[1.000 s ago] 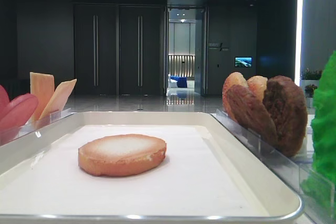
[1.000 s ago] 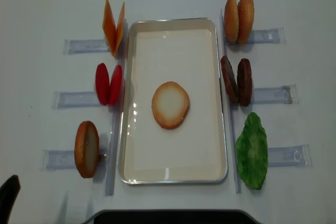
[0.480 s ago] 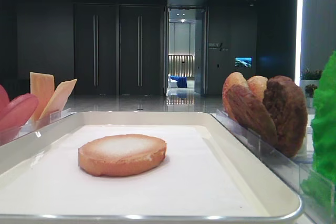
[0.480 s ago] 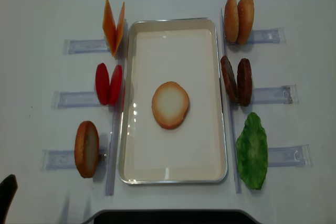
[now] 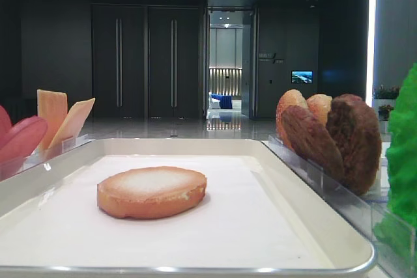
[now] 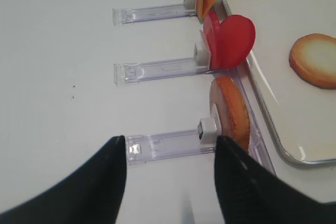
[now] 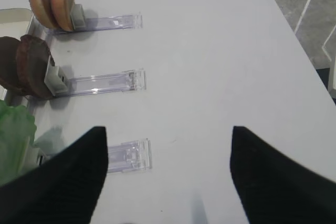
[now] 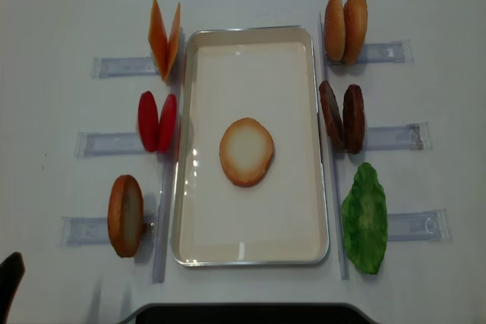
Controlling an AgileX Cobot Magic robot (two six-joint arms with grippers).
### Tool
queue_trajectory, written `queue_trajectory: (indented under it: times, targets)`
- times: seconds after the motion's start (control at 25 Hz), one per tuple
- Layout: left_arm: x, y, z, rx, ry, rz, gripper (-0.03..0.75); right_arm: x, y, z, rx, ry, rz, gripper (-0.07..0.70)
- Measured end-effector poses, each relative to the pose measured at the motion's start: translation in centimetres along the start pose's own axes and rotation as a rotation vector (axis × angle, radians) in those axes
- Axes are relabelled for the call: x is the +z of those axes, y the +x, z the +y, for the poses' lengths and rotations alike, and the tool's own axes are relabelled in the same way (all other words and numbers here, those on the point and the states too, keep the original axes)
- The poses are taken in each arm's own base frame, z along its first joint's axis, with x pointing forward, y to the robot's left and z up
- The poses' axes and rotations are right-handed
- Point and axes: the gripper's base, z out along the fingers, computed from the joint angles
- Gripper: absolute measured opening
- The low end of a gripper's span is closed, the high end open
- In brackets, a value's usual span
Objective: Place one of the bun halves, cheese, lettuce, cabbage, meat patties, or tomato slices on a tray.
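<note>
Golden bun half [image 8: 247,152] on tray [image 8: 250,248], well apart from left claw [image 6: 169,182].

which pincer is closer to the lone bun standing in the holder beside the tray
Left. The left pincer hovers open just short of that bun, by its holder's outer end. The right pincer is across the tray, near the lettuce.

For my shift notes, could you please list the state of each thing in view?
Tray: holds one bun half.
Bun half: flat, pale face up.
Cheese: two slices upright.
Tomato slices: upright pair.
Meat patties: upright pair.
Lettuce: in its holder.
Left gripper: open, empty.
Right gripper: open, empty.
</note>
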Motion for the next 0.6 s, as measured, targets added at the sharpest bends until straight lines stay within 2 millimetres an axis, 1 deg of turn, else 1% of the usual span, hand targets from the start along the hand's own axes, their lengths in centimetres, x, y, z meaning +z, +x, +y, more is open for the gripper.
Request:
queue_trajectory:
  times: [0.6]
  targets:
    - [0.0,0.0,0.0,0.0,0.0,0.0,0.408,0.0,0.0,0.0,0.0,0.0,0.0,0.472]
